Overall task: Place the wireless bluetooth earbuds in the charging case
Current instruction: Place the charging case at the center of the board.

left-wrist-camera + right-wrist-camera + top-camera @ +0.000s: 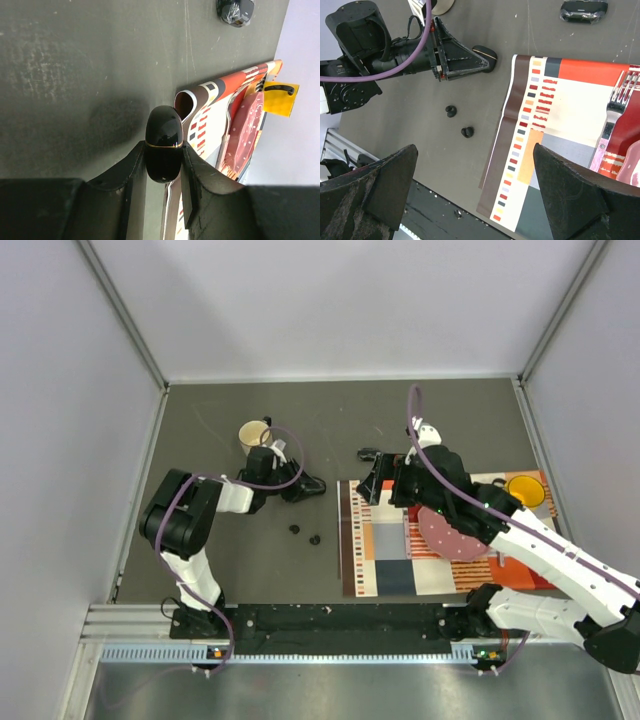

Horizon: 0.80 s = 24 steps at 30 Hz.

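Within the left tool (163, 152), charging case (163, 131) sits partly hidden

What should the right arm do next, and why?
Probably swing the open right gripper over to the charging case and lift its lid: the left gripper clamps the case, its seam looks closed, and two earbuds lie loose on the table.

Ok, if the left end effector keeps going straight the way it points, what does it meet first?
Probably the curled edge of the placemat, near its far corner. The left end effector, shut on the black charging case, points at it. The second case lies off that line, though depth is unclear.
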Tool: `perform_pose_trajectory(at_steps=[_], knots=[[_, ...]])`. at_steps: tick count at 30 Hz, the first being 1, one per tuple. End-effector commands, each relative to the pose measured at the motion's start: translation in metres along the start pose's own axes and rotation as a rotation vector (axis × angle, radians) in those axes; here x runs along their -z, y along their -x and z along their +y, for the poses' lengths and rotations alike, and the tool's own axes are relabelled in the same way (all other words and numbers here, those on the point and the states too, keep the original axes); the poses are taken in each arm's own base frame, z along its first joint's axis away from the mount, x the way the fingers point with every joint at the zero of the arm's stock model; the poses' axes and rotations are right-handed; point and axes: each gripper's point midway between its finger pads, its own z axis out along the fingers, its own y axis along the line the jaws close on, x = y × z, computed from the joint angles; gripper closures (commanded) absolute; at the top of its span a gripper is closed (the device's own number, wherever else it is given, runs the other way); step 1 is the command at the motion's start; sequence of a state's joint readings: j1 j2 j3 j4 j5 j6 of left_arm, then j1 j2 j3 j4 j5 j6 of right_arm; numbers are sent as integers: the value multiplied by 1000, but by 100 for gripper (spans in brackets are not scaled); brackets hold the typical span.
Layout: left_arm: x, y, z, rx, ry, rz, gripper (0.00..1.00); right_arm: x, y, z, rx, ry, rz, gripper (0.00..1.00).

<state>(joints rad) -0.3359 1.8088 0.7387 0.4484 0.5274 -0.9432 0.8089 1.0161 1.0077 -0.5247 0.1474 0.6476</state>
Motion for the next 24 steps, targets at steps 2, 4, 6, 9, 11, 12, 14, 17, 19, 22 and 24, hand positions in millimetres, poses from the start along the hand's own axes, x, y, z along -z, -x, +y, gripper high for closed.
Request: perform_pose_trajectory(at_steps=[2,4,6,9,11,12,14,17,19,22,24], knots=[[1,15,-6,-57,-10,-45,69,3,6,-2,7,-1,-23,1],[0,15,-3,-59,3,-35,54,2,6,-2,7,-1,-22,1],[0,16,0,-67,21,-30,50,2,6,-2,7,-2,-20,1],[1,18,8,-70,77,-25,48,1,6,-3,9,-5,-21,1],[3,18,10,-88,95,-28,46,2,7,-4,8,-6,-22,1],[4,17,12,-87,108,-25,46,1,6,-4,7,-7,-20,1],[8,19,14,-102,131,-38,44,1,6,-4,7,-9,-20,1],[13,18,17,-111,157,-37,42,0,6,-5,10,-11,-17,1],[17,17,18,-114,169,-41,41,0,6,-5,8,-9,-17,1],[23,16,21,-123,191,-55,39,1,7,-5,8,-11,-19,1],[26,16,23,-137,204,-58,39,1,6,-6,6,-14,-18,1]])
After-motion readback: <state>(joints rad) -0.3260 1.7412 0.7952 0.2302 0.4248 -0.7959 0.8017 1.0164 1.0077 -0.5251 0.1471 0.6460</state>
